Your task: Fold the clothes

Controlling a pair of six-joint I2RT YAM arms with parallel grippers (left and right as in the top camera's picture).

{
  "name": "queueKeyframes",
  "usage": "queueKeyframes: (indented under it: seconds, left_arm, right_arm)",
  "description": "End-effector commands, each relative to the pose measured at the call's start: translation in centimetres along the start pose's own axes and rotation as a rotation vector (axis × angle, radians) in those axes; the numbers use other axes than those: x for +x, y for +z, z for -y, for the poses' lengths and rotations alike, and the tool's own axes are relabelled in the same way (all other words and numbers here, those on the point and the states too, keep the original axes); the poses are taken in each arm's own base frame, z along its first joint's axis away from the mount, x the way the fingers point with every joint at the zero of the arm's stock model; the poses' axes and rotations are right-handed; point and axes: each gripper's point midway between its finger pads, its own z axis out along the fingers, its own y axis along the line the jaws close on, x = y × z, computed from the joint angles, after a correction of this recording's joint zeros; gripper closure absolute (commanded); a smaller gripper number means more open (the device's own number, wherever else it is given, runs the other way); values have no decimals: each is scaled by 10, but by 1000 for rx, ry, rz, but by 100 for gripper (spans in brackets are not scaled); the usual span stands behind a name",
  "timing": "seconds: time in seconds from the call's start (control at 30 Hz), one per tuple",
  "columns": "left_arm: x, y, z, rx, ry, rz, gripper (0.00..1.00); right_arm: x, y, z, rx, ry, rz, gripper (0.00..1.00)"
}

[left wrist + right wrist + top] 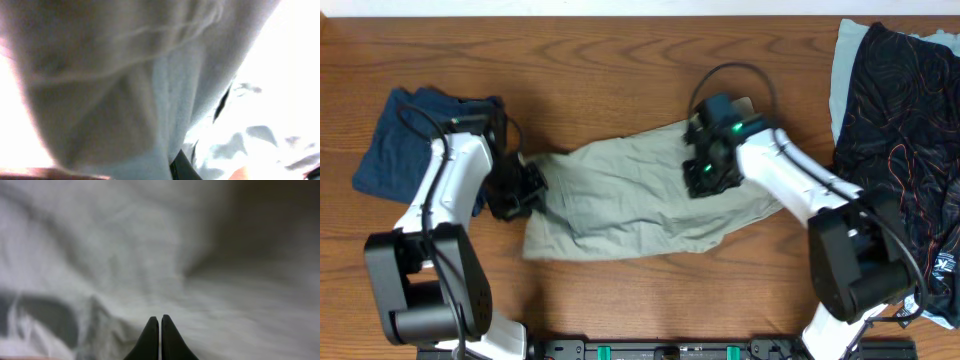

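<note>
The khaki-beige shorts (630, 200) lie spread and wrinkled across the middle of the table. My left gripper (528, 190) is at their left edge, where the cloth bunches towards it. In the left wrist view the shorts' cloth (125, 90) fills the frame very close up, and only one dark finger (182, 167) shows; the gripper looks shut on the cloth. My right gripper (703, 176) sits over the upper right part of the shorts. In the right wrist view its fingers (160, 322) are pressed together, tips down on the pale cloth (125, 255), with nothing seen between them.
A folded navy garment (390, 140) lies at the back left, beside the left arm. A dark patterned garment (900, 130) lies on a pale blue one (846, 60) at the right edge. The brown wooden table (620, 60) shows behind the shorts.
</note>
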Motion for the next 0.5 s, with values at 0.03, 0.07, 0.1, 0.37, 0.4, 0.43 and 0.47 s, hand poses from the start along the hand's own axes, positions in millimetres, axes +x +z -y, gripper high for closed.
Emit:
queueKeyframes:
  seconds: [0.03, 0.07, 0.1, 0.37, 0.4, 0.43, 0.47]
  left_arm:
    - [-8, -51, 17, 45, 67, 147, 94]
    - [-7, -57, 20, 61, 73, 164, 94]
    - [-6, -65, 24, 79, 80, 184, 94]
    - [14, -122, 63, 305, 166, 309, 94]
    - [17, -127, 67, 334, 175, 318, 94]
    - [20, -133, 72, 364, 187, 330, 95]
    - [22, -137, 75, 384, 198, 339, 94]
  right_arm:
    - [33, 31, -49, -124, -119, -66, 96]
    - [37, 35, -56, -136, -137, -68, 95]
    - [40, 40, -63, -147, -156, -67, 94]
    - [50, 62, -127, -228, -341, 26, 83]
    - [49, 62, -135, -240, -365, 44, 82]
    - [48, 62, -142, -250, -383, 59, 82]
    - [47, 62, -149, -261, -396, 75, 82]
